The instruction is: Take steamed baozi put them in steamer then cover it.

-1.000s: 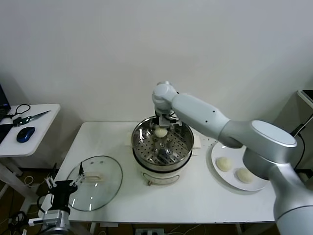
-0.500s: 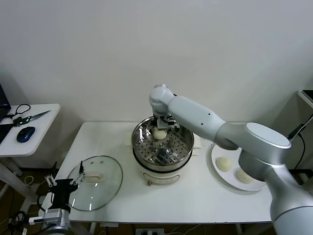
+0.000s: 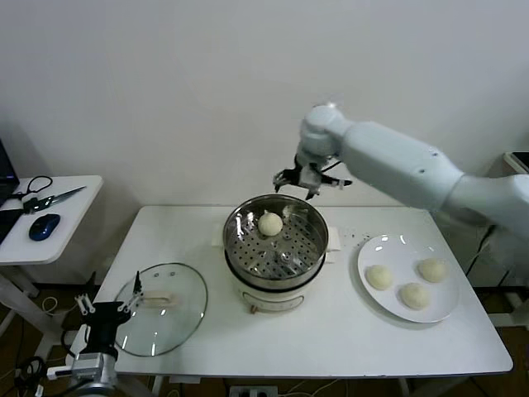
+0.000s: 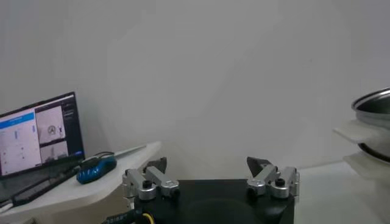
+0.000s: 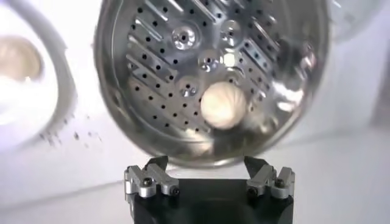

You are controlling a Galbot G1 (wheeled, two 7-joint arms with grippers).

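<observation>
One baozi [image 3: 270, 222] sits in the steamer [image 3: 276, 241] mid-table; three [image 3: 413, 284] on the plate [image 3: 372, 298] at the right edge. Right gripper [image 3: 309, 179] open, empty, above the steamer's back rim. Left gripper [image 3: 106, 317] open, parked by the lid [image 3: 161, 308]. Next: reach for a plate bun

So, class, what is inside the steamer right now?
One baozi lies on the perforated tray inside the steamer, toward the far side. Whatever is below the tray is hidden. The lid lies off, on the table.
</observation>
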